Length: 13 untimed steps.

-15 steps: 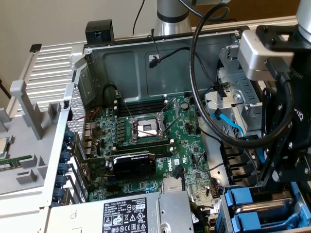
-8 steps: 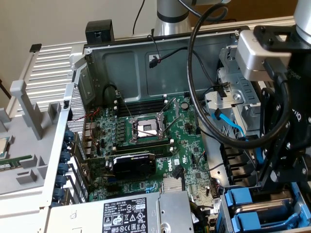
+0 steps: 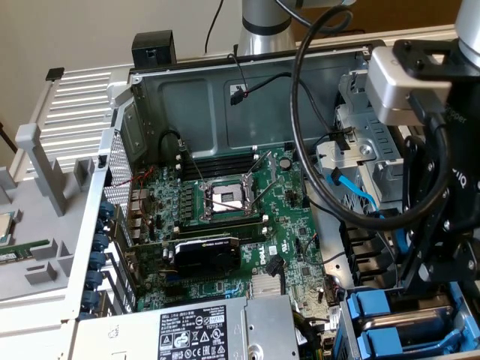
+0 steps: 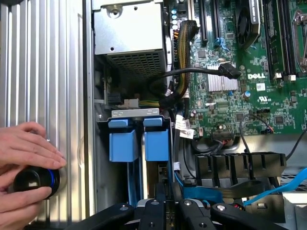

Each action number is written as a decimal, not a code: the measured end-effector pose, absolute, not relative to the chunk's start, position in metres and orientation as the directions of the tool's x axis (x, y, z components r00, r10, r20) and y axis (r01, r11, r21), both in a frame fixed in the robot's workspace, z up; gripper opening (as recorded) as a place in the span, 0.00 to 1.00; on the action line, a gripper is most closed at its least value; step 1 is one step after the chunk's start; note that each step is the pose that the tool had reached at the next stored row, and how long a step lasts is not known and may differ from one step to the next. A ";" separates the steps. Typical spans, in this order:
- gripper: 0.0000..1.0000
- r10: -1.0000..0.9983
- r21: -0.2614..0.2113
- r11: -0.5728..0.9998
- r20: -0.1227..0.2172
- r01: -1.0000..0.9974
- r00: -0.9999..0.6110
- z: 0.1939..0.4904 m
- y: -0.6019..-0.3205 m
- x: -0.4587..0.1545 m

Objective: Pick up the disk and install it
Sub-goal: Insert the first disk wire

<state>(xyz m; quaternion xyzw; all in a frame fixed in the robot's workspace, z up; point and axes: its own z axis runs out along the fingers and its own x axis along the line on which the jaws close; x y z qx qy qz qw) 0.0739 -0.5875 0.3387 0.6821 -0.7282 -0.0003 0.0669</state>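
Note:
The disk (image 4: pixel 156 146) stands on edge in the drive cage, its bright blue rail end up, beside a second blue-railed carrier (image 4: pixel 124 143). In the exterior view the disk (image 3: pixel 373 306) sits low at the right of the open computer case. My gripper (image 4: pixel 166 192) hangs right over the disk's near end, fingers drawn close together on its thin edge. Seen from outside, the black gripper (image 3: pixel 417 289) reaches down into the cage, and its fingertips are hidden behind the cage wall.
A person's hand (image 4: pixel 26 146) holds a black knob with a blue ring (image 4: pixel 36 181) on the ribbed table top beside the case. The grey power supply (image 4: pixel 129 38), the motherboard (image 4: pixel 249 91), a blue data cable (image 4: pixel 283 184) and black cables crowd around the cage.

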 end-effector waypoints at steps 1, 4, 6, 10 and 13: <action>0.17 -0.993 0.092 0.070 0.097 -0.993 -0.061 0.339 -0.588 0.074; 0.17 -0.993 0.092 0.070 0.097 -0.993 -0.061 0.339 -0.588 0.074; 0.17 -0.993 0.092 0.069 0.097 -0.993 -0.060 0.339 -0.588 0.075; 0.17 -0.993 0.092 0.070 0.097 -0.993 -0.061 0.339 -0.588 0.076; 0.17 -0.993 0.092 0.070 0.097 -0.993 -0.061 0.338 -0.588 0.076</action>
